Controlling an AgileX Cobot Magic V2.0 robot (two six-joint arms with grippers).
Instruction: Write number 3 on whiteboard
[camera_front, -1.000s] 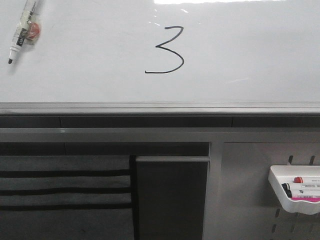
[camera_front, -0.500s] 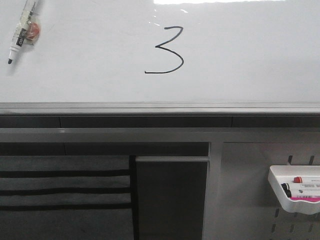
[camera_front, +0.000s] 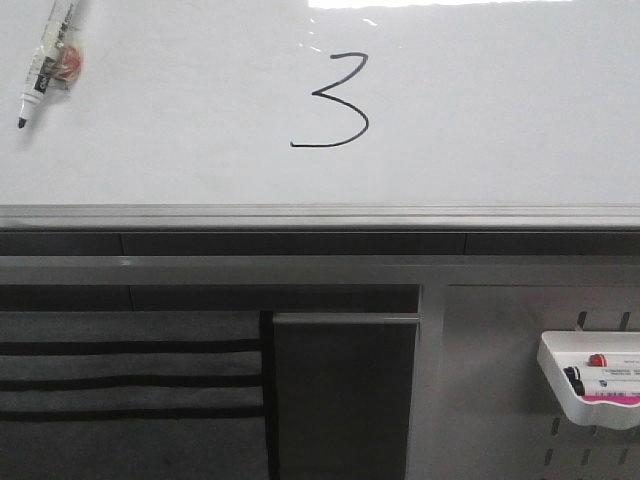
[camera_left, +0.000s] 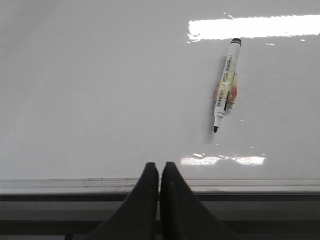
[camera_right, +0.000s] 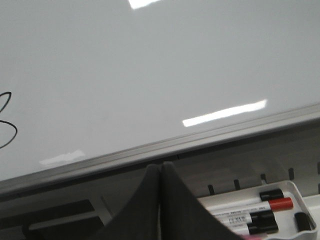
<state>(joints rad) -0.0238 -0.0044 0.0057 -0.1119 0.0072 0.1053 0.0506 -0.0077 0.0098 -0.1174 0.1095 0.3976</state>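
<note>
A thin black number 3 (camera_front: 333, 101) stands drawn near the middle of the glossy whiteboard (camera_front: 480, 110); part of its stroke (camera_right: 7, 125) shows in the right wrist view. A white marker (camera_front: 45, 62) with a black tip and a red blob taped to it lies on the board at the far left, also seen as the marker (camera_left: 225, 85) in the left wrist view. My left gripper (camera_left: 159, 167) is shut and empty over the board's grey rail (camera_left: 250, 184), apart from the marker. My right gripper (camera_right: 161, 167) is shut and empty below the rail (camera_right: 200, 142). Neither gripper shows in the front view.
A white tray (camera_front: 590, 385) with several markers hangs on the grey perforated panel (camera_front: 480, 380) at the lower right; the tray (camera_right: 265, 210) lies close beside my right fingers. A dark panel (camera_front: 345, 395) and black-striped grey cloth (camera_front: 130, 380) sit below the rail.
</note>
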